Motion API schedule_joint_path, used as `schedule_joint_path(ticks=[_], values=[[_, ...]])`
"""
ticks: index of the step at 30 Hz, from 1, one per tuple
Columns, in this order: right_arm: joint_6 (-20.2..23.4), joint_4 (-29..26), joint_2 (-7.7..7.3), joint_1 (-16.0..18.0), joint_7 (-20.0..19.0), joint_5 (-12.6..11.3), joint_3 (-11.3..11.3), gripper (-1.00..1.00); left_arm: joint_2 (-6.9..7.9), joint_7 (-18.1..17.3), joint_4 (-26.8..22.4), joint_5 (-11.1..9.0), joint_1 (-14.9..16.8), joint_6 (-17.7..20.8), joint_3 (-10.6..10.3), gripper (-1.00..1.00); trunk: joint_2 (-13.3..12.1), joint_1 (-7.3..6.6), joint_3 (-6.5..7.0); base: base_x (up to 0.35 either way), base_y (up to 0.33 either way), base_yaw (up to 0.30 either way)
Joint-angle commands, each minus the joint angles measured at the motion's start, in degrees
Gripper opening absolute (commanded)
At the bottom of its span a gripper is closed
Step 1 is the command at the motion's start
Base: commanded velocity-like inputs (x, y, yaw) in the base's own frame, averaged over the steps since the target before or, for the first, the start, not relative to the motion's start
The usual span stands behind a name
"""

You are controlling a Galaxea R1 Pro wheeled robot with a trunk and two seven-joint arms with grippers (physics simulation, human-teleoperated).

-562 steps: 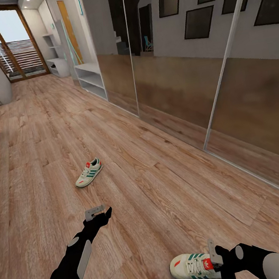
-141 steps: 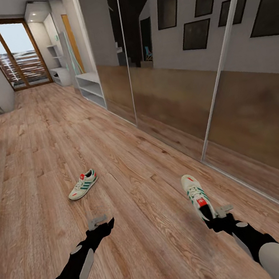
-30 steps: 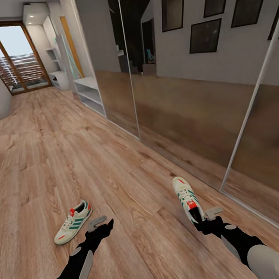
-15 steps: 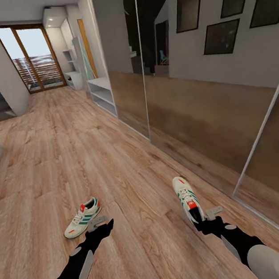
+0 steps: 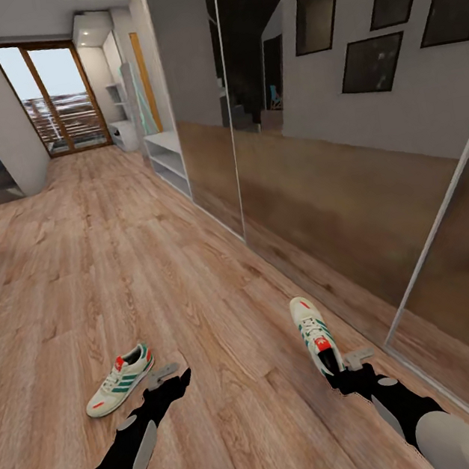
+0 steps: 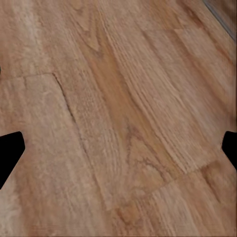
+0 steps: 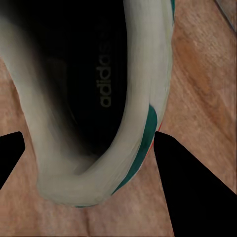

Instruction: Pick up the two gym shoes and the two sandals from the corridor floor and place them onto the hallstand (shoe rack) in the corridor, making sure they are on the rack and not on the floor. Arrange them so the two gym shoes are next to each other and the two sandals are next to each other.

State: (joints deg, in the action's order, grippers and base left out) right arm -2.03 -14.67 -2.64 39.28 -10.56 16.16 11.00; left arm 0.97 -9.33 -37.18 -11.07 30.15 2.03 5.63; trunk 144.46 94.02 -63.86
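- Right gripper (image 5: 345,367): jaws closed on the heel collar of one gym shoe (image 5: 314,333), held out ahead of the robot on the right with its toe pointing far. The right wrist view shows one finger (image 7: 190,187) pressed against the collar's outer wall and the shoe's dark opening (image 7: 79,74) between the fingertips.
- Left gripper (image 5: 164,375): jaws wide apart and holding nothing. The left wrist view shows bare planks between the two fingertips (image 6: 9,154).
- Second gym shoe (image 5: 118,369): lying on the corridor floor (image 5: 119,268) at near left, just beside the left gripper and to its left, not touching it.
- Hallstand (image 5: 167,158): white open shelving against the right wall, far down the corridor, well apart from both shoes.
- Sandals: none to list here.
- Sliding wardrobe (image 5: 349,193): dark glass front along the right side, close to the carried shoe.
- Risks, as a judgement: the hold takes only the heel, from side to side, so the shoe could swing or slip out during travel. The long toe may clip the wardrobe glass. The floor shoe sits off the left gripper's line, so a straight descent could miss or nudge it.
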Motion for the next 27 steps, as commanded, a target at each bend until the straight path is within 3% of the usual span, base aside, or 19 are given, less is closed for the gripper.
schedule_joint_path(ticks=[1,15,27], values=[[0.01,0.01,0.03,0.00,0.10,-0.07,-0.01,-1.00,0.00,-0.01,0.00,0.00,0.00,0.01,0.00,1.00,0.00,0.00,0.00,0.170,-0.250,0.083],[0.01,0.54,0.09,-0.04,0.10,0.01,-0.10,-1.00,-0.03,-0.06,0.00,0.00,0.00,-0.01,0.00,1.00,0.00,0.00,0.00,0.053,-0.056,0.253],[0.07,0.59,0.09,-0.03,-0.04,0.01,-0.12,-1.00,0.00,-0.03,0.00,0.00,0.00,0.07,0.00,1.00,0.00,0.00,-0.27,0.300,0.000,0.069]])
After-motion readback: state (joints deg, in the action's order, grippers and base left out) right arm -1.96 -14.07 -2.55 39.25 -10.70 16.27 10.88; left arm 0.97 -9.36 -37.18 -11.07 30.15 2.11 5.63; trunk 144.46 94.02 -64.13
